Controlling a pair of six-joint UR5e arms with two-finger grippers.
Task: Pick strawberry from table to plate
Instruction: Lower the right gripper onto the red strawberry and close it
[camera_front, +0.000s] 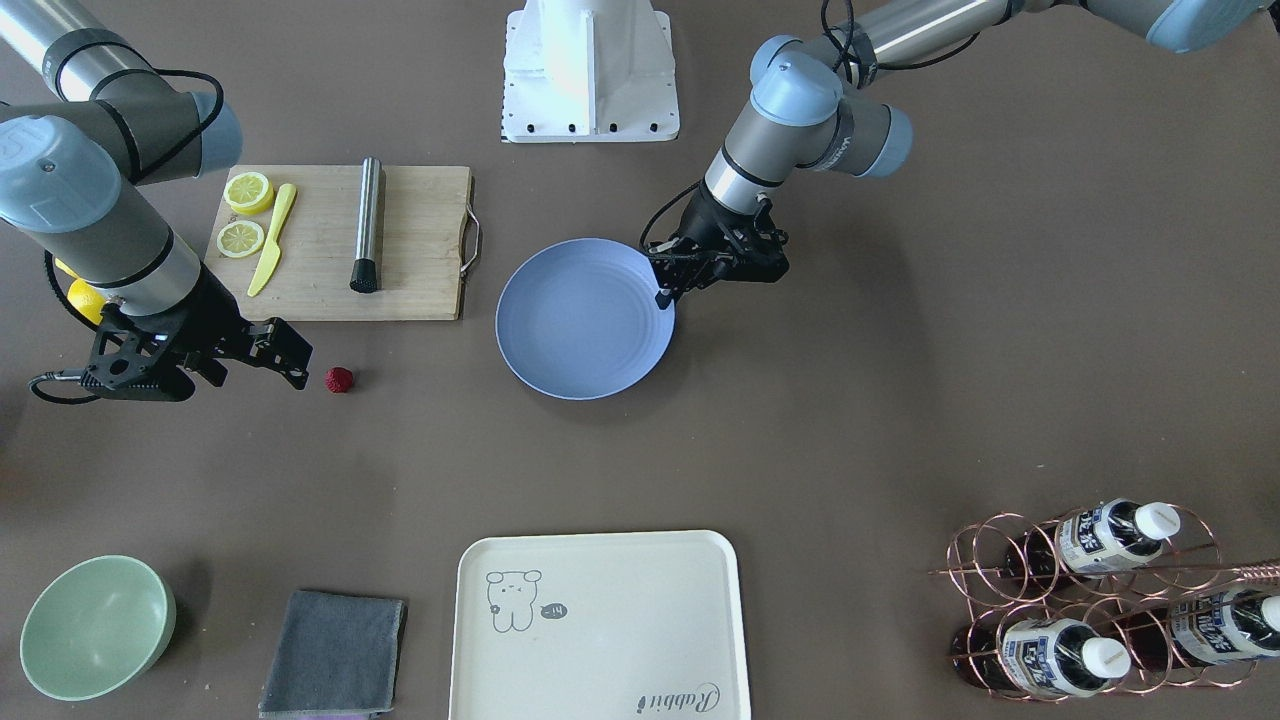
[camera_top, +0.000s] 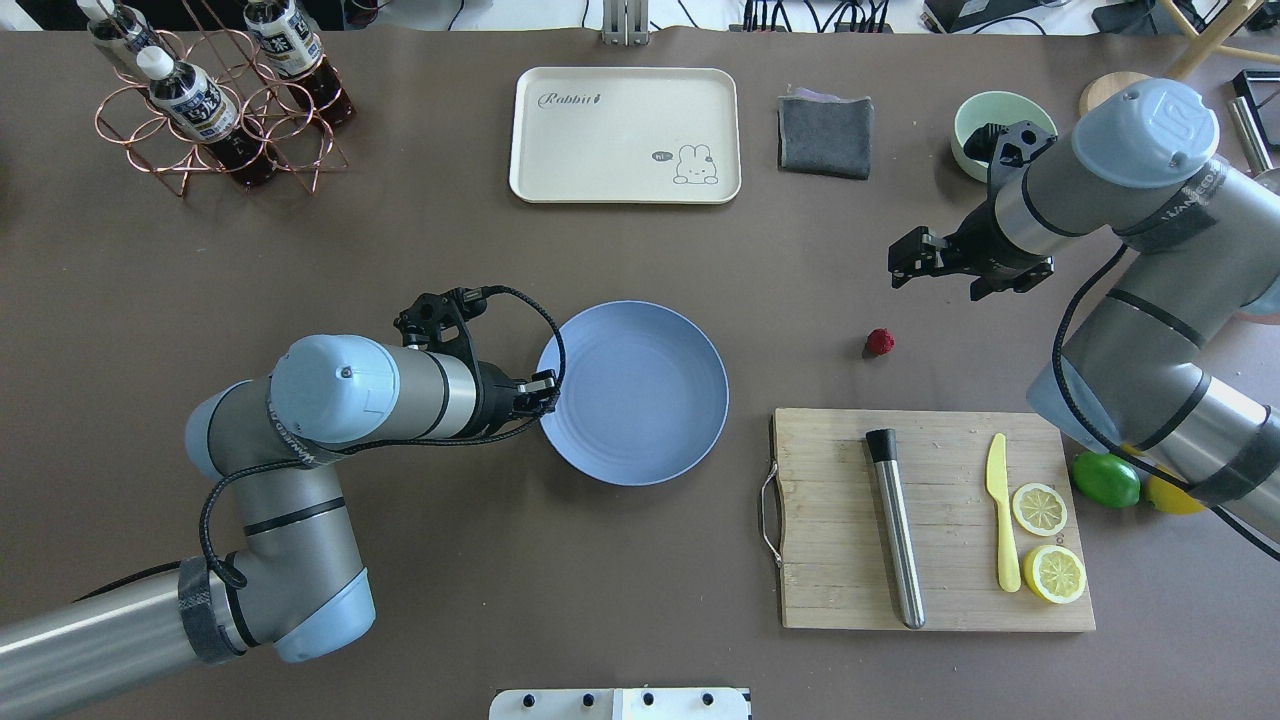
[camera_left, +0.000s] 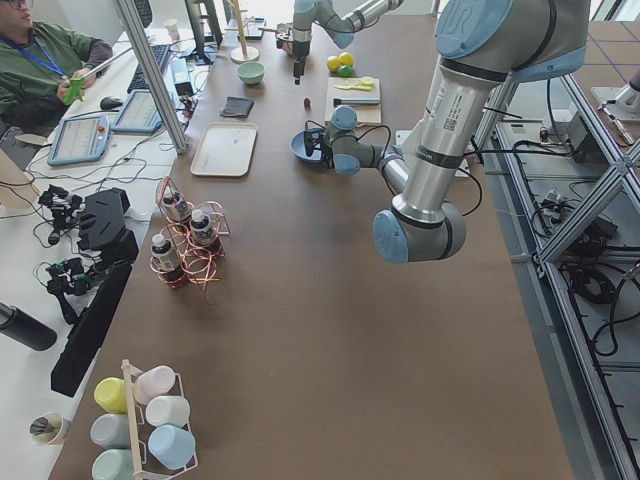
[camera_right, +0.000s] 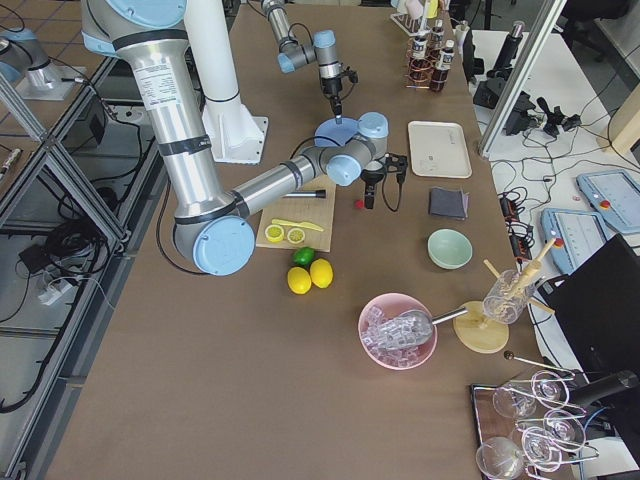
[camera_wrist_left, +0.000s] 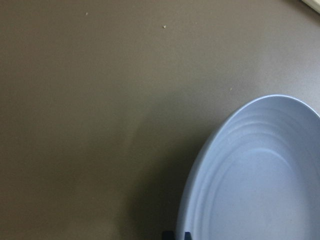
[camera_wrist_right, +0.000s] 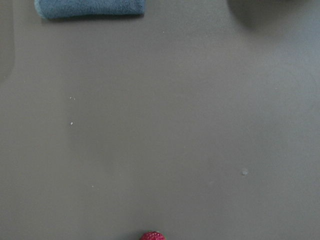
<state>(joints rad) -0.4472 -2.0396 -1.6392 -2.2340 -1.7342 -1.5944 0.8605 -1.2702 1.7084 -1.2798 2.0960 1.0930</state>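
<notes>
The strawberry is a small dark red berry lying on the bare table, between the cutting board and the grey cloth. In the right wrist view the strawberry just shows at the bottom edge. My right gripper hovers open close beside the berry and holds nothing; from overhead the right gripper sits a little beyond the strawberry. The periwinkle-blue plate lies mid-table with nothing in it. My left gripper is shut on the plate's rim at its edge.
A wooden cutting board carries a metal cylinder, a yellow knife and two lemon halves. A lime lies beside it. A cream tray, grey cloth, green bowl and bottle rack line the far edge.
</notes>
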